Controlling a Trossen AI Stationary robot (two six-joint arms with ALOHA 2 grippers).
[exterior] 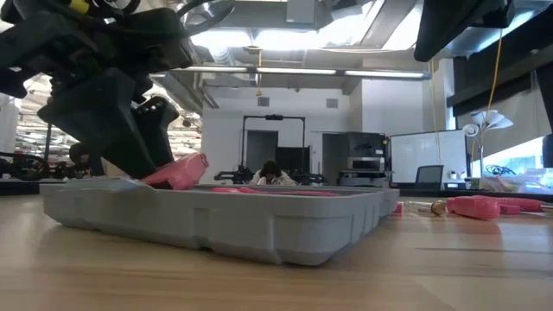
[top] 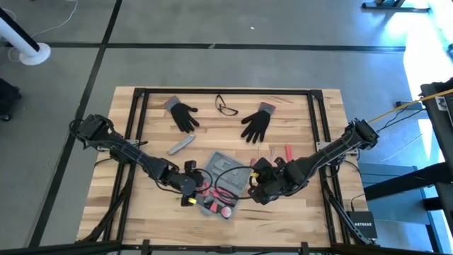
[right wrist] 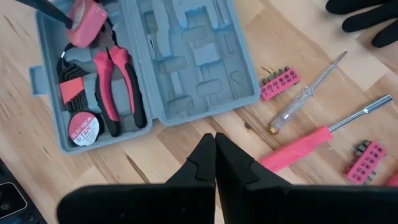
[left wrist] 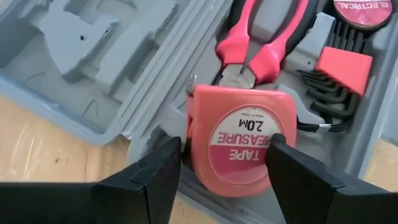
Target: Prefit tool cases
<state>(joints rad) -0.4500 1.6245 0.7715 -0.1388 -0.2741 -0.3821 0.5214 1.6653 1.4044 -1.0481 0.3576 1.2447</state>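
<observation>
A: Blue-grey plastic, one tool case (right wrist: 149, 62), lying open and flat on the wooden table (top: 297, 219), near its front edge between the two arms.

B: Contents, counted?

A: Right wrist view: one pair of pink-handled pliers (right wrist: 118, 81), one set of hex keys (right wrist: 69, 87) in a pink holder, one roll of electrical tape (right wrist: 84, 127), all in one half. The other half shows only bare moulded recesses.

B: Left gripper (left wrist: 224, 165)?

A: At the case's corner, fingers (left wrist: 149, 177) spread wide, one on each side of a single pink tape measure (left wrist: 239, 140). The measure sits at the case edge, just beside the pliers' jaws. Whether the fingers press it, I cannot tell.

B: Right gripper (right wrist: 215, 158)?

A: Fingers together, nothing between them. It hovers over bare wood just beside the case's long edge.

B: Loose items on the table?

A: Beside the case: two pink bit holders (right wrist: 280, 84), one clear-handled screwdriver (right wrist: 305, 96), one pink-handled driver (right wrist: 323, 134). Farther back in the high view: two black gloves (top: 184, 115), one pair of glasses (top: 226, 106), one small grey bar (top: 181, 146).

B: Low view?

A: One grey case wall across the foreground; a person sits far back in the room.
</observation>
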